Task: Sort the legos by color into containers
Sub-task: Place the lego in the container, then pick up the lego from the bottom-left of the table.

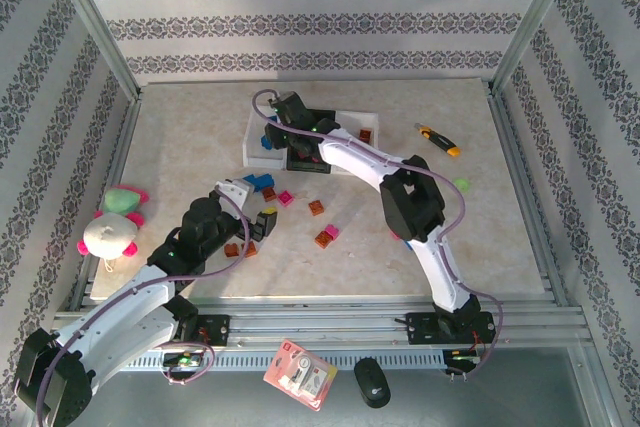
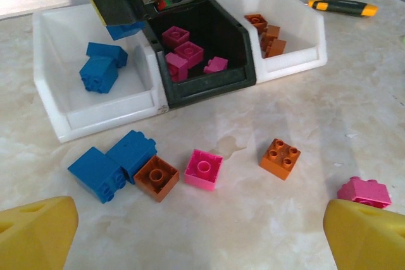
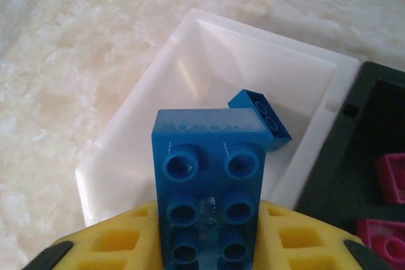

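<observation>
Right jaws around blue lego (image 3: pixel 209 181)

Nothing legible: faint raised lettering along the blue brick (image 3: pixel 209 175), just beyond the fingers (image 3: pixel 120 241) of the right gripper (image 3: pixel 207 251), too blurred to read

Worktop (image 1: pixel 200 137): pale marbled slab. In the left wrist view, three trays stand in a row across the upper half of the frame, sides touching: white tray (image 2: pixel 95 118) left, black tray (image 2: pixel 209 90) centre, second white tray (image 2: pixel 300 61) right. Loose on the surface below them:
- two blue bricks (image 2: pixel 98 172), touching
- orange-brown brick (image 2: pixel 156 178) against them
- pink brick (image 2: pixel 204 169) just beside
- orange brick (image 2: pixel 280 158) apart
- magenta brick (image 2: pixel 365 191) lower right

In the overhead view, the utility knife (image 1: pixel 438 139) lies upper right and the plush toy (image 1: pixel 112 227) at the left edge.
</observation>
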`<state>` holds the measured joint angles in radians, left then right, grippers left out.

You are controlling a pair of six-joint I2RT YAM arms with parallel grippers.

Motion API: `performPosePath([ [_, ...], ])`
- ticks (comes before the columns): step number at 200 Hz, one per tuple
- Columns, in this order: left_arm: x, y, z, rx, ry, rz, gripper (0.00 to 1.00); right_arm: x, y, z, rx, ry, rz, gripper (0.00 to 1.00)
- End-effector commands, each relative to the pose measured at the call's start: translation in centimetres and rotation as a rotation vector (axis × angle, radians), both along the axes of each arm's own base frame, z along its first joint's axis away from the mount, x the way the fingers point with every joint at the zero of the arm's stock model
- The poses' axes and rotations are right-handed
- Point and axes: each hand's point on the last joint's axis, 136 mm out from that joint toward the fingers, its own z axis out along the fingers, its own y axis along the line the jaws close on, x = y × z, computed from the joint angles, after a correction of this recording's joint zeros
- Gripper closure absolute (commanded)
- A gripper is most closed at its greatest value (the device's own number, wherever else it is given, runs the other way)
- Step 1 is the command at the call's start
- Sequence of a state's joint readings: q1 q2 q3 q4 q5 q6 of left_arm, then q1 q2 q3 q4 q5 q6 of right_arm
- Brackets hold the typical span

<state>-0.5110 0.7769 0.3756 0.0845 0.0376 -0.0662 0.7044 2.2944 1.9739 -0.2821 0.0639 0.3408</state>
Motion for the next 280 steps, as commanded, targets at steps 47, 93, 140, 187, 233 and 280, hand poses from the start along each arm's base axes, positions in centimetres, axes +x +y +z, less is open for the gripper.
performPosePath([
  [47, -0.1, 4.6, -2.3, 0.065, 0.285, 0.332, 0.01, -0.3, 0.0, 6.1, 0.002, -0.116, 0.061, 0.32],
  [93, -2.7, 7.6, -4.6, 0.182, 0.581, 0.550, 0.01, -4.5, -3.5, 10.0, 0.048, -0.177, 0.066, 0.28],
  [140, -6.1, 7.3, -7.1, 0.230, 0.846, 0.568, 0.01, -9.7, -7.4, 9.7, 0.029, -0.147, 0.081, 0.27],
  [187, -7.6, 7.3, -8.9, 0.162, 0.914, 0.609, 0.18, -14.5, -8.6, 8.8, 0.038, -0.112, 0.171, 0.25],
  [233, -7.6, 6.6, -10.5, 0.167, 0.961, 0.575, 0.32, -15.1, -9.1, 8.8, 0.026, -0.106, 0.181, 0.25],
  [280, -8.0, 7.2, -12.0, 0.189, 0.986, 0.597, 0.40, -14.9, -8.8, 8.8, 0.029, -0.103, 0.186, 0.25],
])
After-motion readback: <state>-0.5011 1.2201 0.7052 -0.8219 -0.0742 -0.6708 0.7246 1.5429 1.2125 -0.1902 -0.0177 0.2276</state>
